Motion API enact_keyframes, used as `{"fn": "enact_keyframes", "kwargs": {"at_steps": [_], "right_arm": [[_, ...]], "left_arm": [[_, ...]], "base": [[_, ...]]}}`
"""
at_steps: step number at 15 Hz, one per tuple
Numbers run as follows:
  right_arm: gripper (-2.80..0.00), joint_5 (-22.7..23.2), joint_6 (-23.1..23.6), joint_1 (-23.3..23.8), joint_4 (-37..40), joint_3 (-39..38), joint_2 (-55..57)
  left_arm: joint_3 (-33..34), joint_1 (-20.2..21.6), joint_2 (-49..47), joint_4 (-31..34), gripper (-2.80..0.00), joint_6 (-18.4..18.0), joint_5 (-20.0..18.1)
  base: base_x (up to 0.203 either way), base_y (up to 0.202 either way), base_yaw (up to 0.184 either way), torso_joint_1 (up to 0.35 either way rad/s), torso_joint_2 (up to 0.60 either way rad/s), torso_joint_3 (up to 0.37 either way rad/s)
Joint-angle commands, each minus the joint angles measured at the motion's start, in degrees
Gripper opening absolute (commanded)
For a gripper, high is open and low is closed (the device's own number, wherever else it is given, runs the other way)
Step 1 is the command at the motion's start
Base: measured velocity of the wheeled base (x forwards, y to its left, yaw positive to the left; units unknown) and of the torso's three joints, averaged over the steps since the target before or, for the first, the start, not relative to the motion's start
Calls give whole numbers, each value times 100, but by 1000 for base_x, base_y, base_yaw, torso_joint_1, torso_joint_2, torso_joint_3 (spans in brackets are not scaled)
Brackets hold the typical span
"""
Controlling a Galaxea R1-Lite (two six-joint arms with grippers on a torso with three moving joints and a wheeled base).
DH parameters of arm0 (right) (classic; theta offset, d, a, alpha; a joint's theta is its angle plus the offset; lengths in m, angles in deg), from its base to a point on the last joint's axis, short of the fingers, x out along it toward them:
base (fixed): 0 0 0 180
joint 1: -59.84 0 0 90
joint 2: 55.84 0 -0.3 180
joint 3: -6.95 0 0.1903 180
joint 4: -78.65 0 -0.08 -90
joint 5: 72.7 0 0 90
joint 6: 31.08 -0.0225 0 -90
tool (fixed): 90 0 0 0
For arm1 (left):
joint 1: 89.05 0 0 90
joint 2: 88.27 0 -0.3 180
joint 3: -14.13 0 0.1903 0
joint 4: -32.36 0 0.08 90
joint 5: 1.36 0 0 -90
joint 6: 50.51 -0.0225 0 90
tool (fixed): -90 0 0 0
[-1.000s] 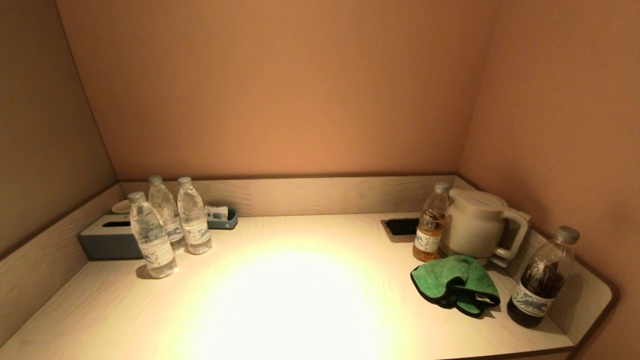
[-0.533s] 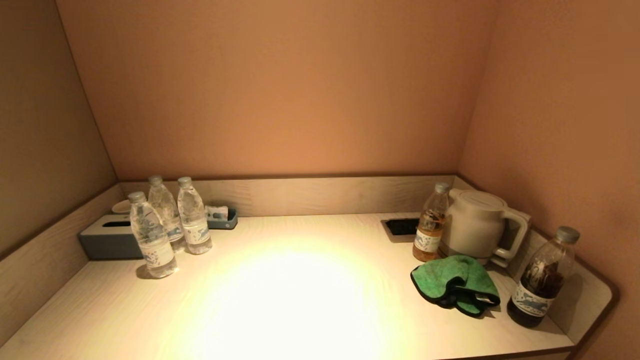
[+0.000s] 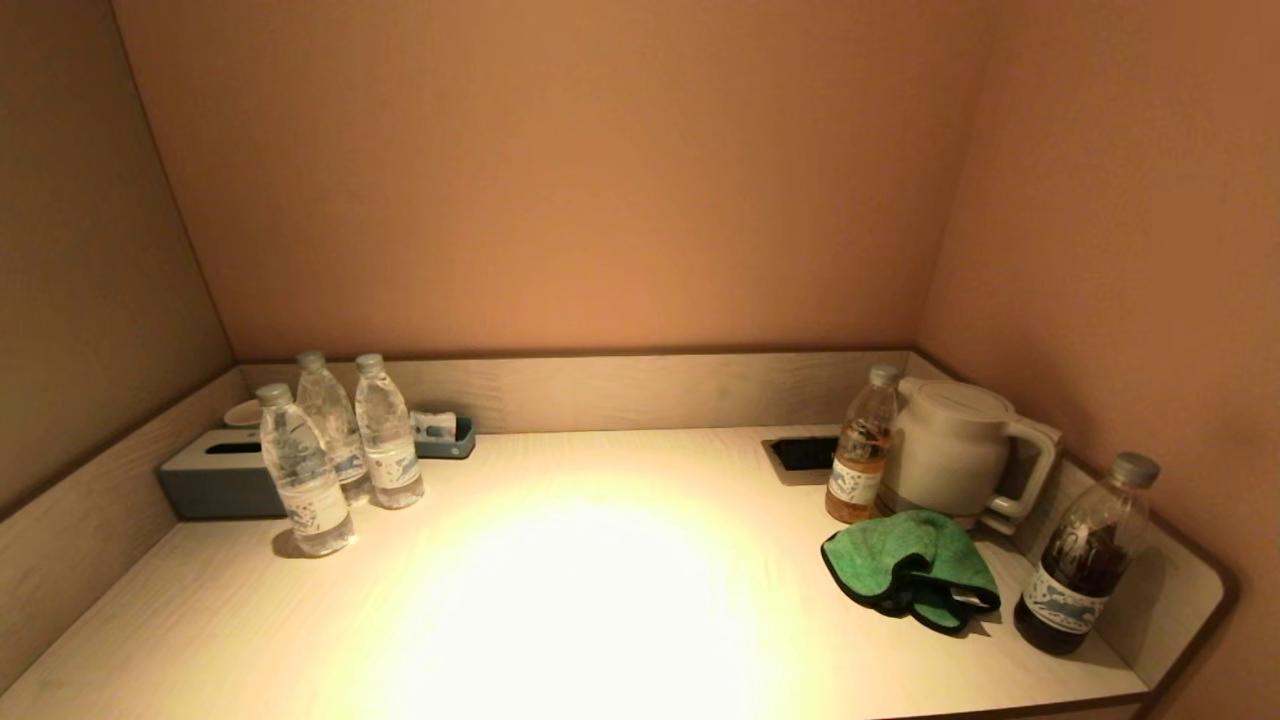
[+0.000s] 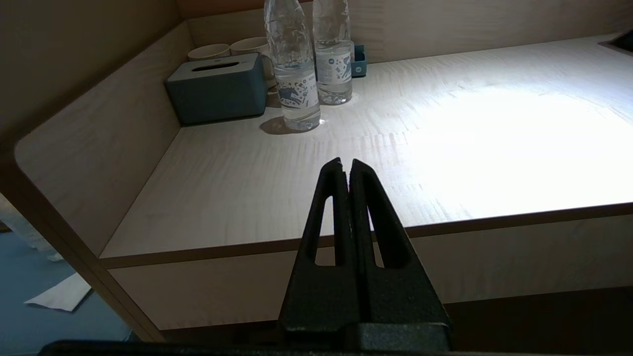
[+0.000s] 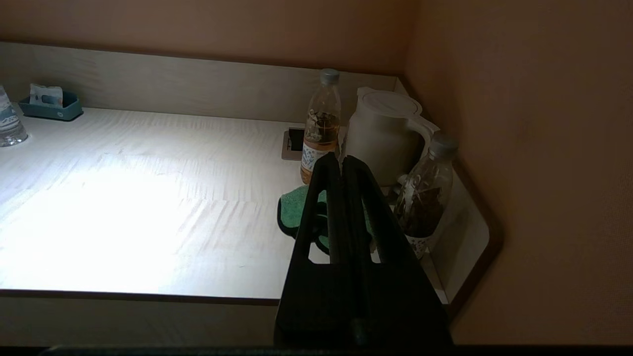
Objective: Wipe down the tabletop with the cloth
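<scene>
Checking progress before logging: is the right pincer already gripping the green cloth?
No: the right pincer is shut on nothing, short of the table edge, while the green cloth lies untouched beside the kettle.

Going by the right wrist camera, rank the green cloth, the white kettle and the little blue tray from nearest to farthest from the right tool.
The right tool, shut, is short of the table's front edge.
1. Green cloth: on the tabletop just ahead of the tool.
2. White kettle: behind the cloth, in the right back corner.
3. Blue tray: far across, by the back wall toward the left.
</scene>
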Motion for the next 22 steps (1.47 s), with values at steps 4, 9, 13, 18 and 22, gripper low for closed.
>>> {"fn": "enact_keyframes", "kwargs": {"at_steps": [4, 9, 13, 18, 22], "right_arm": [[-280, 50, 3, 240, -3, -166, -214], [-280, 71, 19, 252, -4, -604, -702], [-280, 61, -33, 241, -4, -844, -1253], [-280, 3, -100, 150, -134, -1166, -1790], [-280, 0, 326, 127, -419, -1891, -2571]], "left_arm": [[-1, -2, -4, 0, -280, -2, -3], [-1, 6, -4, 0, -280, -2, -3], [-1, 6, -4, 0, -280, -2, -3], [-1, 6, -4, 0, -280, -2, -3], [-1, 6, -4, 0, -280, -2, -3]], "base": [[0, 0, 0, 0, 0, 0], [0, 0, 0, 0, 0, 0], [0, 0, 0, 0, 0, 0], [0, 0, 0, 0, 0, 0], [0, 0, 0, 0, 0, 0]]}}
